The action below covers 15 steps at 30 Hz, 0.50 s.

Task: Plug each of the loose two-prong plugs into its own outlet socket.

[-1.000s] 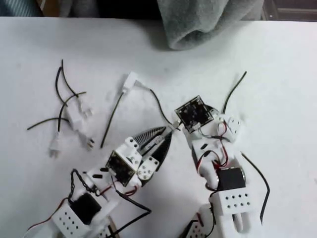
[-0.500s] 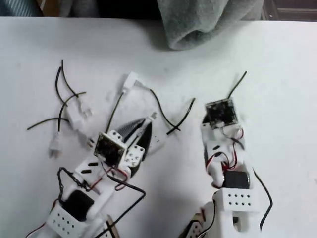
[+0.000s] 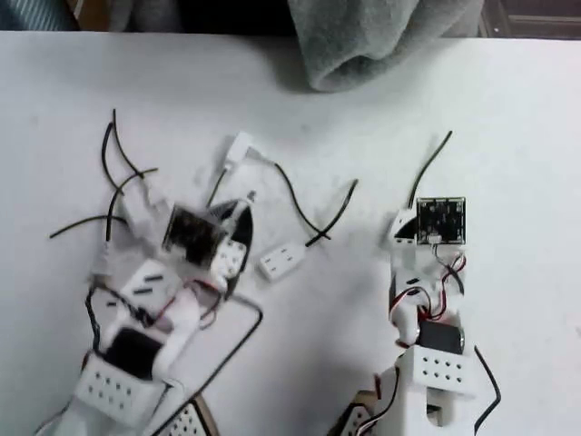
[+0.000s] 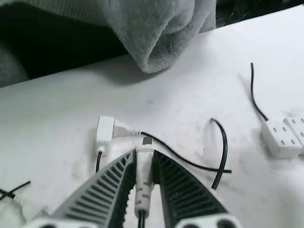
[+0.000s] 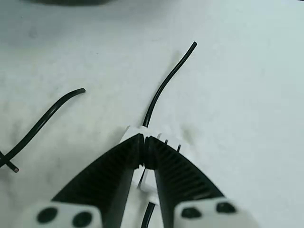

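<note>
Job barely begun, we judge: left end effector clamps one plug, right end effector pinched together, spare plug at nine o'clock, socket empty mid-worktop.

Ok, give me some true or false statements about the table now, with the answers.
The left gripper holds a plug. True.
The cloth covers the middle socket. False: that socket lies bare, apart from the cloth.
The right gripper is at the right socket. True.
The held plug is already in a socket. False: its prongs are free.
</note>
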{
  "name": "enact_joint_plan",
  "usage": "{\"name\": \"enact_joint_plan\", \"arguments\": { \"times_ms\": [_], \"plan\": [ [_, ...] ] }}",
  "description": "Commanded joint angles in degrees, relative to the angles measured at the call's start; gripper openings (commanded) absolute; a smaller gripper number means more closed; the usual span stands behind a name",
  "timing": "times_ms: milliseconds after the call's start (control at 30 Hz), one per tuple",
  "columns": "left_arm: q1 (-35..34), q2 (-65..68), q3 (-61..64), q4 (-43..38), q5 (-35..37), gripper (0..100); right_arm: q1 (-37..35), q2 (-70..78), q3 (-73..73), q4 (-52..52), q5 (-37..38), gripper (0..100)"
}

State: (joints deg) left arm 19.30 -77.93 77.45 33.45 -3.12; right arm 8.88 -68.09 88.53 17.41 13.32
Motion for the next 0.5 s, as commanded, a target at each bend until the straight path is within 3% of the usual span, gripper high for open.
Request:
{"name": "enact_joint_plan", "arguments": {
  "times_ms": [0,167,400,467],
  "plan": [
    [-1.5,24.7,-17.8,5.7,-0.3,2,0.7,0.1,-0.4,-1.2,-0.9,2.0],
    [-1.4,47.1,-37.6,17.1,1.8,2,1.8,0.1,-0.4,-1.3,-0.9,2.0],
    [-1.3,61.5,-55.8,31.0,14.0,2,1.8,0.1,-0.4,-1.8,-0.9,2.0],
    [-1.1,62.6,-58.6,34.0,20.7,2,1.8,0.1,-0.3,-2.2,-0.9,2.0]
  ]
}}
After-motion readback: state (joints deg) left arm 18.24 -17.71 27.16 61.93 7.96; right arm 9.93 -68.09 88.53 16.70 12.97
